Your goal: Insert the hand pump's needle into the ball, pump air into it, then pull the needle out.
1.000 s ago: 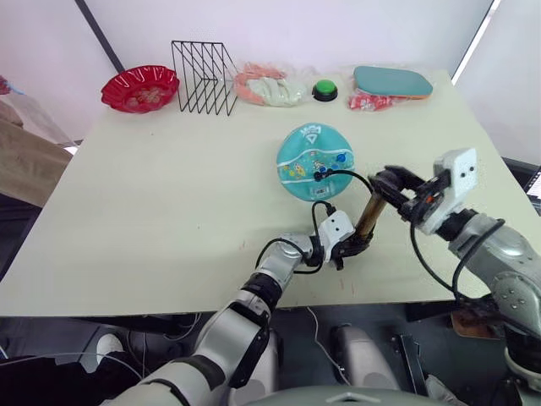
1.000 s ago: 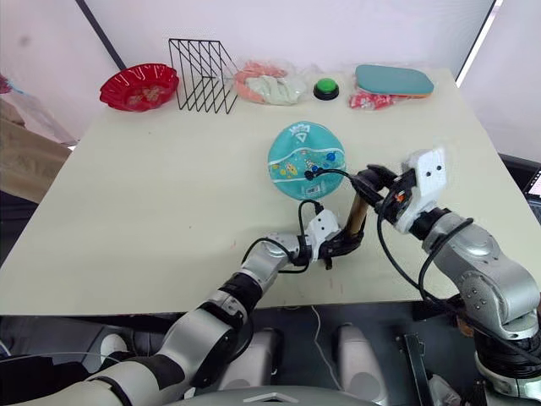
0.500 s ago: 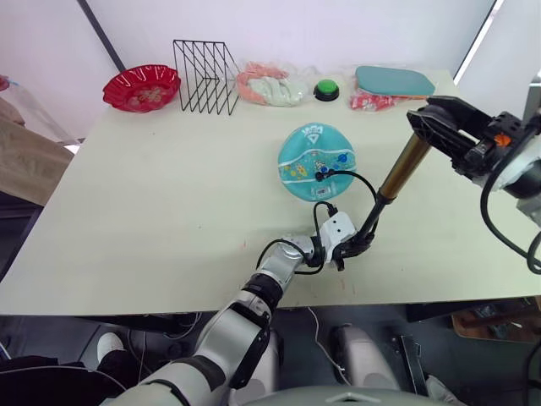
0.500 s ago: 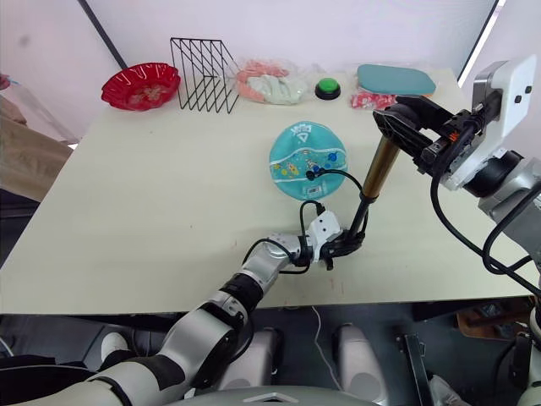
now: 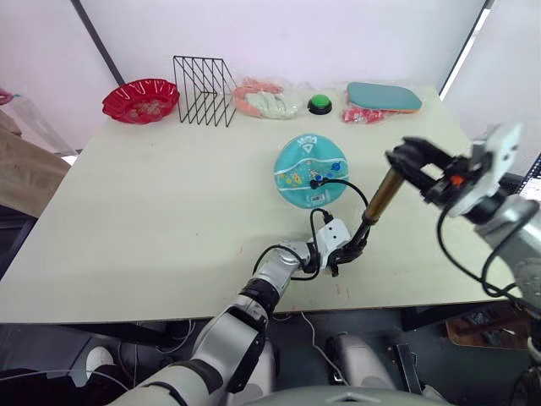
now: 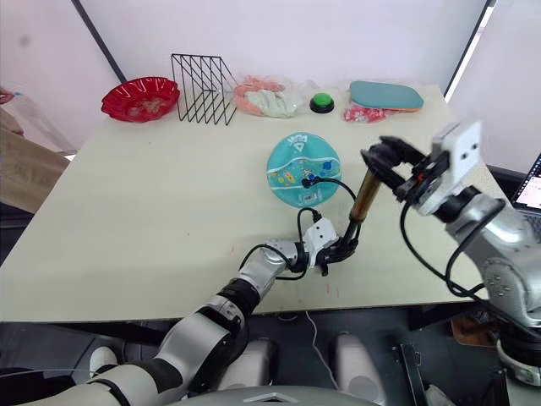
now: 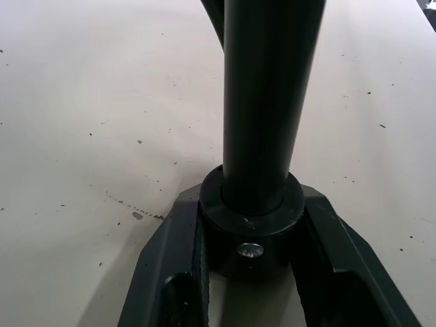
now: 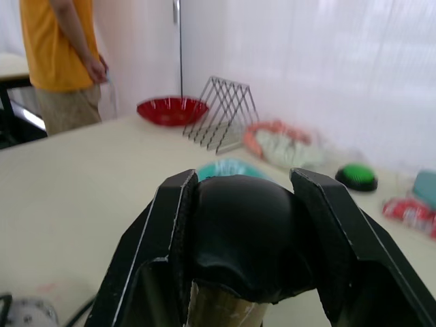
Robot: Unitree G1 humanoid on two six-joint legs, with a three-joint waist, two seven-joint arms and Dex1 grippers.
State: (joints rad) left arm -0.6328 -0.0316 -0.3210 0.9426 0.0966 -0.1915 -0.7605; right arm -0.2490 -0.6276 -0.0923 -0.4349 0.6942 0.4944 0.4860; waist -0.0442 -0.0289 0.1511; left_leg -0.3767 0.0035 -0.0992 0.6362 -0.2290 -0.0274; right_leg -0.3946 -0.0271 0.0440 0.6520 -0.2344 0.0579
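a: ball where?
b: flat on the counter, mid-right, white label toward the near edge. thin hose looping from the ball's near side down toward the pump.

a: needle?
b: too small to make out; black fitting sitting on the ball's top near the prints, hose end right there. cannot tell how deep.

a: pump pose?
b: standing tilted, base on the counter near the front edge, top leaning toward the right. bronze barrel up high, dark rod showing below it down to the base.

a: left gripper?
b: down at the counter, fingers narrow, clamped either side of the pump's round black base, as seen from the left wrist.

a: right gripper?
b: raised above the counter, right of the ball. fingers closed around the black cap at the pump's top, gold barrel just under it in the right wrist view.

a: rest of the counter?
b: along the far edge: red bowl at the far left, black wire rack beside it, a bagged bundle, green button, then teal paddle lying on a red packet. all well apart from the ball.

a: anyone around?
b: person in an orange top standing beyond the counter, seen from the right wrist.
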